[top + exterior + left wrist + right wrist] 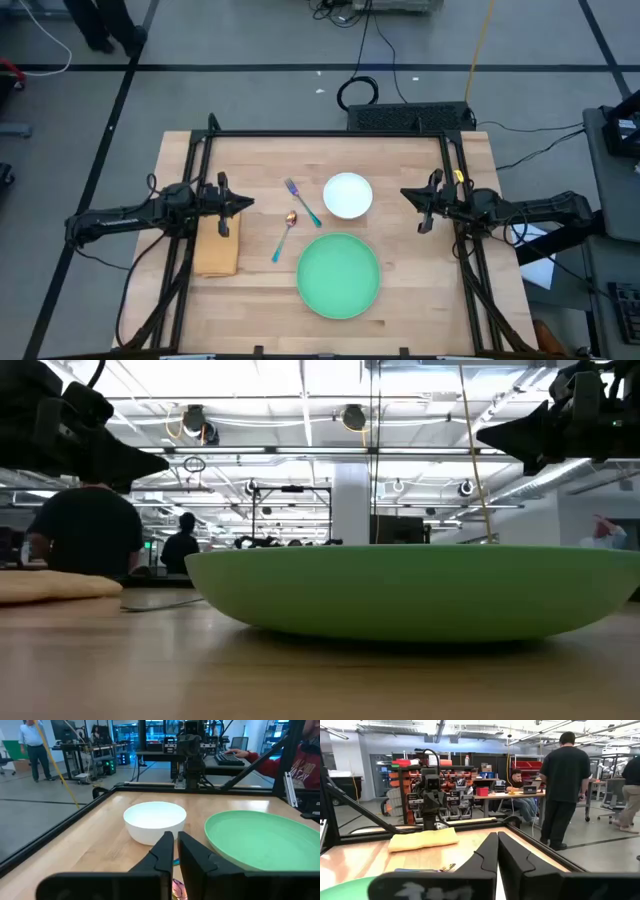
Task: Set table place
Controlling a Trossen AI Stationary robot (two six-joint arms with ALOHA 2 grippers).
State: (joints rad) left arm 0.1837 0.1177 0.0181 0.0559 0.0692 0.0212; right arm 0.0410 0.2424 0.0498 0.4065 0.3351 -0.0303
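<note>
Grey workshop floor with cables and desks surrounds the square light-wood worktop (420,290), which is edged by a black frame. Largest on it is the round green plate (339,275), near the front edge and about midway across. Behind the plate and just apart from it sits the white bowl (348,195). At the left side a tan folded cloth (216,248) lies with its long axis running front to back. Between cloth and plate are the blue-handled spoon (283,238) and, behind it, the blue-handled fork (301,202), both lying on a slant and close together.

The left tool (243,204) hangs over the far end of the cloth, its jaws almost together with only a slit between them in the left wrist view, and nothing held. The right tool (408,194) hovers at the right side, level with the bowl, closed and empty.

My reading is that the setting is not yet arranged. The cloth, fork and spoon all lie on the left arm's side, the cloth directly below it, so that arm is better placed; the bowl lies about midway between the two tools.

From worktop height the plate fills the view and hides the bowl; only an edge of the cloth and a piece of cutlery show. In the left wrist view the spoon is mostly covered by the fingers.
</note>
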